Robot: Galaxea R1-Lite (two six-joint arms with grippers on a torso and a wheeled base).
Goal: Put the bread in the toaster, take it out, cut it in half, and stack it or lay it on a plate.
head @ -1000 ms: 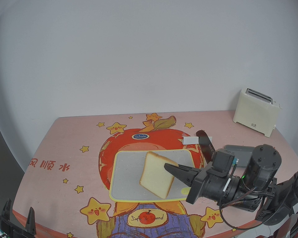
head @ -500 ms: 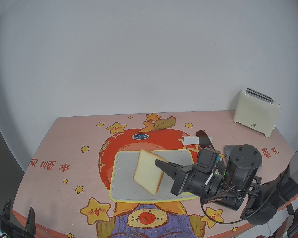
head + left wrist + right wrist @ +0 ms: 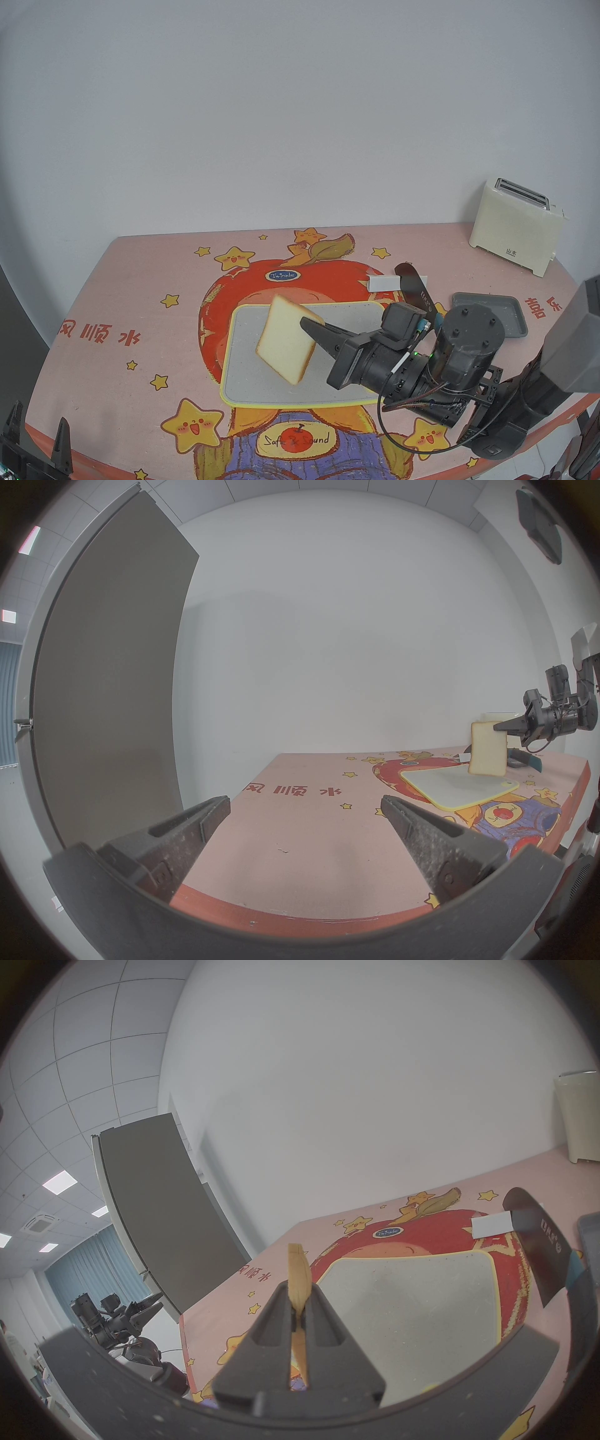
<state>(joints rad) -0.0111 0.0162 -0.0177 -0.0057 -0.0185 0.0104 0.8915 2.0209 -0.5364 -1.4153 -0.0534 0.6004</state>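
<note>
The bread (image 3: 286, 339) hangs upright above the cutting board (image 3: 250, 375), its edge pinched tight in my right gripper (image 3: 306, 325). It seems ready for cutting: next I lay it flat on the board, release, and fetch the knife (image 3: 417, 291) beside the board.

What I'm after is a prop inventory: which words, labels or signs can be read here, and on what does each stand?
Large red characters: on the pink cartoon tablecloth, near its left and right edges.
Blue oval label: mid-tablecloth, lettering too small to read surely.
Handwritten script: on the small apple drawing at the near edge.
Dark mark: on the cream toaster, too small to read.
Pale print: on the black knife blade, too small to read.
</note>
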